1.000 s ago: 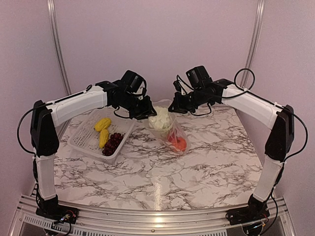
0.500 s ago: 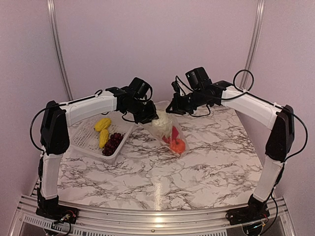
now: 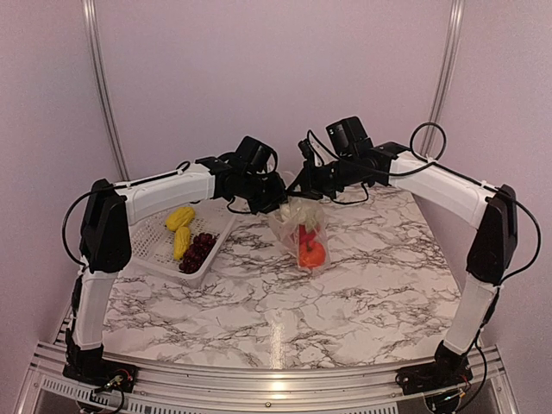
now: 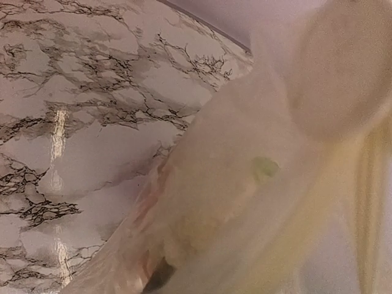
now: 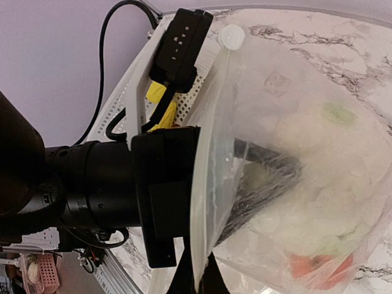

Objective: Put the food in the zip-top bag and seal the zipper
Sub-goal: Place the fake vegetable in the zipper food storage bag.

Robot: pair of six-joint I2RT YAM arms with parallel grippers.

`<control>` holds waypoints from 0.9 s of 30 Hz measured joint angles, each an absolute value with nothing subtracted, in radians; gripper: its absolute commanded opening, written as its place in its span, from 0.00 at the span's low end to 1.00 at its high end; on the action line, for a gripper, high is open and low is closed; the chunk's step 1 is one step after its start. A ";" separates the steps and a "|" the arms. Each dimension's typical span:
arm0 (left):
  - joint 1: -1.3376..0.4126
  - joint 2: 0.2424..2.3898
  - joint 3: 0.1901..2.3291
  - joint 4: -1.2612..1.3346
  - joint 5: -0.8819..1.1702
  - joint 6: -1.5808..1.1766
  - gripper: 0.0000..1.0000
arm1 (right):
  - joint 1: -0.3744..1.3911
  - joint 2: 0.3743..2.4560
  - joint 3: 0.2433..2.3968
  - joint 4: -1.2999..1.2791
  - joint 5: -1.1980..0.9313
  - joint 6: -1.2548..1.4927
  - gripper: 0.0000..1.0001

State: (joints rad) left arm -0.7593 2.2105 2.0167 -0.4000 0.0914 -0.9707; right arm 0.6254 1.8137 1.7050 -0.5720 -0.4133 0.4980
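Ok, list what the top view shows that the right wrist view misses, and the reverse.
Only the top view: the grapes in the basket, and both arms whole. Only the right wrist view: the left gripper reaching in through the mouth of the bag, and a white tab at the bag's corner. Both: the bag with cauliflower inside and red-orange food at its bottom, plus a yellow piece in the basket.
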 measured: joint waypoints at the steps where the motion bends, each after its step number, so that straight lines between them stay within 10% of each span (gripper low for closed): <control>1: -0.759 2.214 2.017 -0.392 0.088 -0.979 0.00 | 0.625 1.814 1.704 -0.567 -0.422 0.498 0.00; 9: -0.759 2.254 2.029 -0.334 0.099 -1.030 0.06 | 0.614 1.814 1.701 -0.566 -0.420 0.506 0.00; 27: -0.752 2.222 2.017 -0.352 0.091 -0.947 0.65 | 0.601 1.813 1.703 -0.569 -0.401 0.505 0.00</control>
State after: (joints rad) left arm -0.7517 2.2223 2.0174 -0.3523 0.0914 -0.9466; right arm 0.6014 1.8133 1.7031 -0.5690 -0.4011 0.5053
